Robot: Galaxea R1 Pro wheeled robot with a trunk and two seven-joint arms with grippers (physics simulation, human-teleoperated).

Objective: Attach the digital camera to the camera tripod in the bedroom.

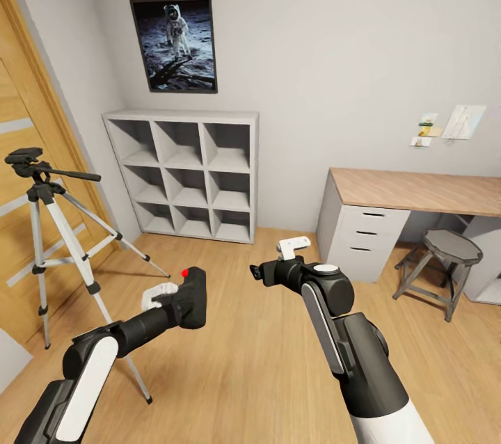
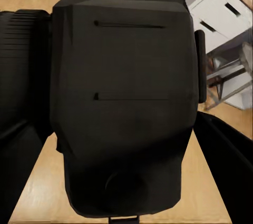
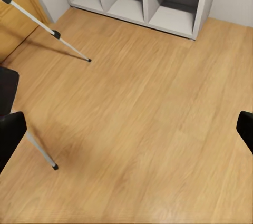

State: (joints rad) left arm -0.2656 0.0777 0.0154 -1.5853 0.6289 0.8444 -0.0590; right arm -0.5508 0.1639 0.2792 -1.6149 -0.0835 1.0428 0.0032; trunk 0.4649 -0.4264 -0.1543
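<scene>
A: Where is the camera [image 1: 192, 296] right now?

B: In the left gripper [image 1: 182, 299], clenched between its fingers and held up over the wood floor [image 1: 257, 360]. Its red button [image 1: 185, 273] faces up, and in the left wrist view the black body [image 2: 124, 108] sits right in front of the lens.

A: And the tripod [image 1: 52, 235]?

B: Standing at the robot's left, by the wooden door [image 1: 28, 172], legs spread on the floor. Its black head [image 1: 24, 157] is bare, with the pan handle [image 1: 73, 175] pointing out toward the shelves [image 1: 184, 172]. The camera hangs near it but lower than the head, and apart from it.

A: So which step is this?

B: My read: the pick-up is done and this is the carry to the mount. Attaching has not begun.

A: What does the next move call for?

B: Lifting the left arm and swinging it leftward until the camera's base is over the head, then lowering it squarely. (The handle sticks out on the near side, so I would come in from above rather than sideways.)

A: The right gripper [image 1: 259, 272]?

B: Released, holding nothing. The right wrist view looks past its spread fingertips [image 3: 10, 134] at bare floor and two tripod legs [image 3: 47, 29].
</scene>
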